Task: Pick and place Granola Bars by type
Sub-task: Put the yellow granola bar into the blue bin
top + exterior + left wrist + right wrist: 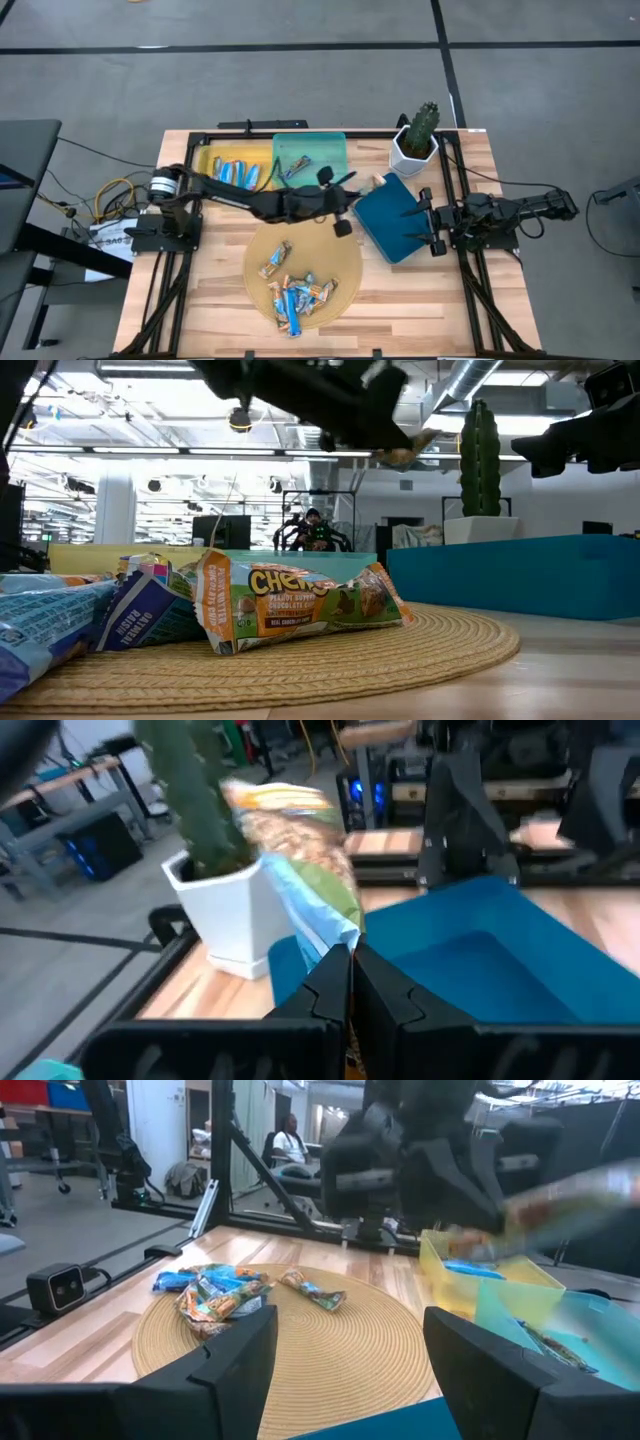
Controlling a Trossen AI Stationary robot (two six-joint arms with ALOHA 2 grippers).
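**Bar held by one end over the blue tray edge: drop or wrong-bin risk**

While the left gripper (352, 192) carries a tan granola bar (300, 840) toward the dark blue tray (400, 215), the hold looks thin: in the left wrist view the fingers are pressed together on just one end of the wrapper, and the rest of the bar sticks out free past the tips. Shiny film pinched that way could slide out, my guess.

Where it is: bar in the air, near the tray's back corner and just beside the white cactus pot (414, 147). From the high view it sits about over the tray edge, not clearly over the basin. Release here and it may land on the worktop (480, 290) or catch on the rim.

Other risks:
- The arm reaches long across the worktop; a swing could clip the cactus pot, which is close.
- Right gripper (437, 228) waits with fingers spread, touching or just beside the blue tray's far edge; cannot tell which. A nudge would shift the tray under the drop.
- Wrong-type risk: yellow tray (212, 162) holds blue bars, teal tray (330, 150) holds just one, blue tray looks bare.

Remaining bars (295, 285) lie piled on the round woven mat (262, 250), some overlapping, so later picks may grab two.
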